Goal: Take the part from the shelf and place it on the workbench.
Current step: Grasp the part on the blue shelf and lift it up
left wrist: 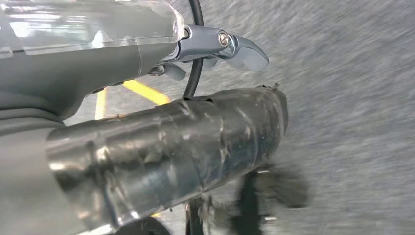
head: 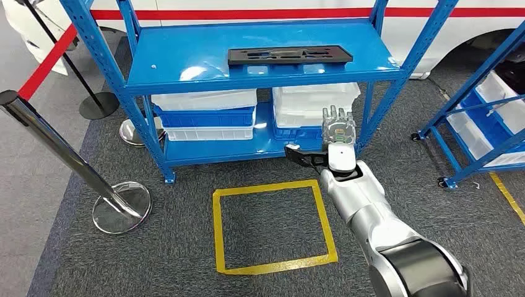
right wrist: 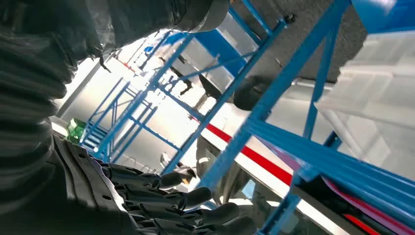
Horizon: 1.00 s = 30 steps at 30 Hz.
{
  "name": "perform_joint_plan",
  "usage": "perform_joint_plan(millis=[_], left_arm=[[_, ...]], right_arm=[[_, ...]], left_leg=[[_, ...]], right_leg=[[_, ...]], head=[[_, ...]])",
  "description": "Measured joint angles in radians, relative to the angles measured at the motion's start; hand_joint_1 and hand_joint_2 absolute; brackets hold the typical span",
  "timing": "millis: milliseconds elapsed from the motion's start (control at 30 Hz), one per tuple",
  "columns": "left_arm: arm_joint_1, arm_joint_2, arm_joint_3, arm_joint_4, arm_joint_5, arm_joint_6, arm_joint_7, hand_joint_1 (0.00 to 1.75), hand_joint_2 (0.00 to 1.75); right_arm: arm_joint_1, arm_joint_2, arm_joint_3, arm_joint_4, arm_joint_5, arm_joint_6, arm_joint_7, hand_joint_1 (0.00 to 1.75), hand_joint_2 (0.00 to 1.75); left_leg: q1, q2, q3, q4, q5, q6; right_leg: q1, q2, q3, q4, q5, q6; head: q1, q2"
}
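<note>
While the right arm reaches up from the near right, the biggest thing ahead is the blue shelf (head: 186,59), a two-tier rack standing at the far side of the grey carpet. A second blue rack (head: 489,124) stands at the right edge. On the lower tier sit two stacks of bins, white ones and blue ones, one stack left (head: 204,114) and one right (head: 312,108). On the floor near the robot lies one square of yellow tape (head: 272,226). To the left stand two chrome posts, one near (head: 56,151), carrying a red belt, and one farther back (head: 133,133), and a dark post.

The part (head: 289,55), the only one, lies flat on the top tier, right of centre: a long, thin black plate with cut-outs. It looks stiff, light and probably plastic, smooth enough to slip. Lying flat, it offers little edge, so I judge the best hold is across its near long edge around the middle, or through a cut-out, so it stays balanced.

The right hand (head: 337,133) is raised in front of the lower tier, below the part and well apart from it, fingers spread, holding nothing. The left hand (left wrist: 215,46) hangs over the carpet, holding nothing; I cannot tell how its fingers lie.
</note>
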Motion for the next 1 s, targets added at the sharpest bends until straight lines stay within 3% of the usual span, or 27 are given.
perform_joint_plan(millis=[67,100,133,200,233,267,333,400,433,467,500,567,600,633,733,767,833,900,933,1000], left_arm=[[0.001,0.0,0.0,0.0,0.0,0.0,0.0,0.0,0.0],[0.003,0.0,0.0,0.0,0.0,0.0,0.0,0.0,0.0],[0.006,-0.001,0.001,0.0,0.0,-0.001,0.0,0.0,0.0],[0.007,-0.005,0.001,0.002,-0.002,-0.002,0.001,0.0,0.0],[0.006,-0.007,0.0,0.003,-0.003,-0.002,0.001,0.0,0.0],[0.003,-0.007,0.0,0.003,-0.004,-0.002,0.002,0.0,0.0],[0.001,-0.006,0.0,0.003,-0.009,-0.003,0.003,0.0,0.0],[0.0,-0.004,0.0,0.003,-0.017,-0.004,0.002,0.0,0.0],[0.0,-0.004,0.0,0.003,-0.02,-0.005,0.001,0.0,0.0],[-0.001,-0.004,-0.001,0.003,-0.023,-0.005,0.0,0.0,0.0],[-0.001,-0.004,-0.001,0.003,-0.025,-0.005,-0.002,0.0,0.0],[0.0,-0.004,-0.001,0.003,-0.031,-0.006,-0.004,0.0,0.0],[0.002,-0.004,-0.001,0.003,-0.035,-0.006,-0.005,0.0,0.0],[0.005,-0.004,-0.001,0.003,-0.039,-0.006,-0.005,0.0,0.0],[0.011,-0.003,-0.003,0.004,-0.046,-0.006,-0.005,0.0,0.0],[0.01,-0.003,-0.003,0.004,-0.048,-0.007,-0.005,0.0,0.0],[0.003,-0.003,-0.005,0.005,-0.053,-0.008,-0.005,0.0,0.0],[0.0,-0.003,-0.007,0.005,-0.055,-0.009,-0.006,0.0,0.0],[-0.001,-0.002,-0.007,0.004,-0.057,-0.01,-0.006,0.0,0.0],[-0.002,-0.001,-0.007,0.004,-0.06,-0.013,-0.008,0.0,0.0]], right_arm=[[0.0,0.0,0.0,0.0,0.0,0.0,0.0,0.0,1.75],[0.001,-0.001,0.0,0.001,0.0,0.0,0.0,0.0,1.75],[0.001,-0.002,0.0,0.002,0.0,0.0,0.0,0.0,1.75],[0.003,-0.008,0.0,0.005,0.0,0.001,0.0,0.0,1.75],[0.003,-0.011,0.001,0.006,0.0,0.001,0.0,0.0,1.75],[0.003,-0.013,0.001,0.005,0.0,0.001,-0.001,0.0,1.75],[0.0,-0.014,0.001,0.002,0.0,0.001,0.0,0.0,1.75],[-0.001,-0.015,0.001,0.0,0.0,0.001,0.0,0.0,1.75],[0.001,-0.016,0.001,0.0,0.0,0.002,0.001,0.0,1.75],[0.004,-0.016,0.001,0.0,0.0,0.002,0.001,0.0,1.75],[0.007,-0.016,0.001,0.0,0.0,0.002,0.001,0.0,1.75],[0.014,-0.017,0.001,0.0,0.0,0.002,0.001,0.0,1.75],[0.016,-0.018,0.001,0.0,0.0,0.001,0.001,0.0,1.75],[0.018,-0.019,0.001,0.0,0.0,0.001,0.001,0.0,1.75],[0.022,-0.022,0.001,0.002,0.0,0.003,0.003,0.0,1.75],[0.022,-0.024,0.001,0.003,0.0,0.003,0.004,0.0,1.75],[0.022,-0.027,0.001,0.002,0.0,0.003,0.008,0.0,1.75],[0.021,-0.033,0.001,0.002,0.0,0.004,0.011,0.0,1.75],[0.021,-0.035,0.001,0.002,0.0,0.004,0.011,0.0,1.75],[0.024,-0.04,0.001,0.003,0.0,0.006,0.013,0.0,1.75]], left_leg=[[-0.002,-0.003,0.032,0.0,-0.025,0.001],[-0.003,-0.005,0.063,-0.001,-0.049,0.001],[-0.003,-0.006,0.091,-0.003,-0.074,0.0],[-0.005,-0.013,0.138,-0.008,-0.119,-0.004],[-0.007,-0.017,0.161,-0.015,-0.134,-0.007],[-0.009,-0.021,0.178,-0.016,-0.136,-0.01],[-0.011,-0.019,0.172,0.033,-0.101,-0.018],[-0.011,-0.01,0.101,0.156,-0.058,-0.026],[-0.009,-0.006,0.056,0.211,-0.066,-0.029],[-0.008,-0.004,0.012,0.247,-0.1,-0.033],[-0.007,-0.002,-0.026,0.262,-0.152,-0.036],[-0.004,0.0,-0.079,0.237,-0.247,-0.041],[-0.003,0.001,-0.096,0.201,-0.253,-0.041],[-0.003,0.001,-0.107,0.15,-0.205,-0.039],[-0.007,0.0,-0.127,0.008,0.082,-0.023],[-0.01,0.0,-0.13,-0.005,0.128,-0.017],[-0.012,0.001,-0.125,-0.004,0.13,-0.004],[-0.01,0.002,-0.113,-0.01,0.12,0.009],[-0.009,0.003,-0.107,-0.012,0.114,0.014],[-0.009,0.004,-0.098,-0.013,0.103,0.021]], right_leg=[[0.008,0.0,-0.031,-0.036,-0.011,-0.008],[0.017,0.0,-0.057,-0.081,0.009,-0.017],[0.027,0.0,-0.075,-0.148,0.086,-0.028],[0.049,0.005,-0.089,-0.277,0.303,-0.047],[0.055,0.009,-0.086,-0.314,0.378,-0.052],[0.057,0.012,-0.079,-0.329,0.404,-0.055],[0.051,0.014,-0.042,-0.336,0.386,-0.061],[0.046,0.015,0.005,-0.349,0.362,-0.07],[0.045,0.015,0.029,-0.355,0.347,-0.072],[0.044,0.016,0.054,-0.361,0.329,-0.074],[0.043,0.018,0.078,-0.364,0.31,-0.073],[0.042,0.023,0.128,-0.366,0.27,-0.07],[0.041,0.024,0.153,-0.364,0.249,-0.068],[0.041,0.025,0.173,-0.362,0.227,-0.066],[0.044,0.032,0.205,-0.341,0.17,-0.053],[0.043,0.035,0.209,-0.335,0.157,-0.047],[0.039,0.034,0.211,-0.332,0.137,-0.034],[0.036,0.021,0.194,-0.289,0.106,-0.023],[0.033,0.013,0.166,-0.235,0.081,-0.018],[0.026,0.006,0.08,-0.095,0.035,-0.01]], head=[[0.0,0.0],[0.0,0.0],[0.0,0.0],[0.0,0.0],[0.001,0.0],[0.001,0.0],[0.002,0.0],[0.001,0.0],[0.001,0.0],[0.001,0.0],[0.001,0.0],[0.001,0.0],[0.001,0.0],[0.001,0.0],[0.002,0.0],[0.002,0.0],[0.003,0.0],[0.003,0.0],[0.003,0.0],[0.003,0.0]])
